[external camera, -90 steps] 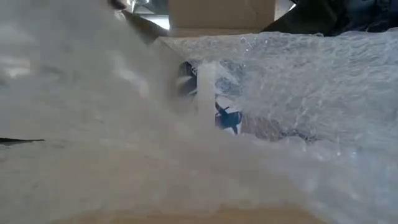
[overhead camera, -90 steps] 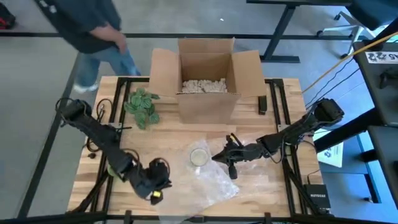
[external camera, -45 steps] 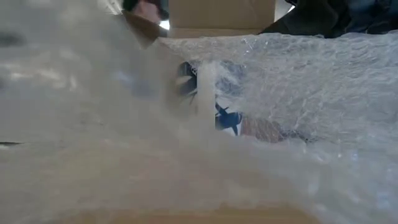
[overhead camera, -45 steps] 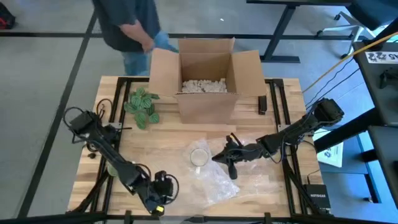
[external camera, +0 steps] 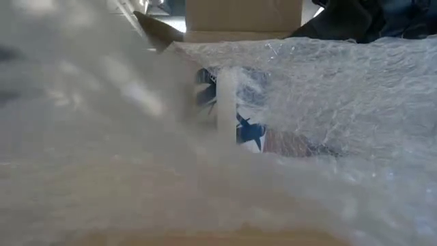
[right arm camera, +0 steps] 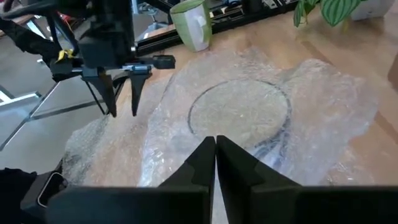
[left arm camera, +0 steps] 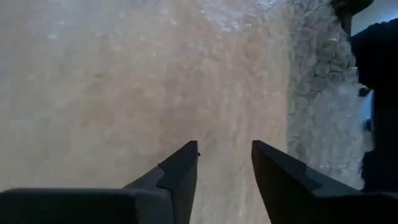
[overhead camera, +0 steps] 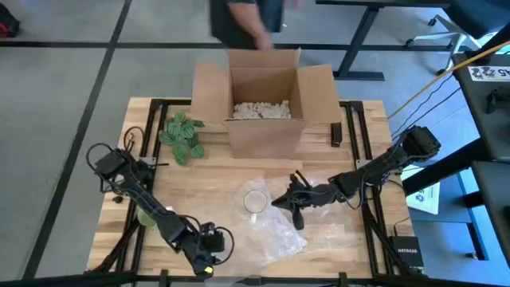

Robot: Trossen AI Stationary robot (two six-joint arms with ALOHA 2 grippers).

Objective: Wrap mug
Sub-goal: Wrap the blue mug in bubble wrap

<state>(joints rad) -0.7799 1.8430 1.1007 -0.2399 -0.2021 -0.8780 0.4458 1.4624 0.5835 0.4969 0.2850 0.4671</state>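
The mug (overhead camera: 255, 200) stands upright on the table under a sheet of clear bubble wrap (overhead camera: 271, 227). Its round rim (right arm camera: 239, 115) shows through the wrap. In the low view it is white with blue marks (external camera: 232, 116). My right gripper (overhead camera: 280, 199) is shut beside the mug on the side toward the table's right edge, at the wrap (right arm camera: 214, 146). My left gripper (overhead camera: 205, 253) is open near the table's front edge, fingers pointing down over the wrap's near left corner (right arm camera: 121, 93), with nothing between them (left arm camera: 225, 152). My right gripper's shut fingertips (right arm camera: 205, 152) are at the bubble wrap next to the mug, slanting down from the table's right. Whether a layer of wrap is pinched between them, I cannot tell; the fingers hide it.
An open cardboard box (overhead camera: 267, 100) with packing peanuts stands at the far middle, and a small plant (overhead camera: 183, 135) to its left. A green mug (right arm camera: 189, 25) stands by the table's left edge. A person (overhead camera: 247, 16) is behind the table.
My left gripper has moved toward the table's near edge and a little to the right, staying open. The person behind the table has walked from left to right.
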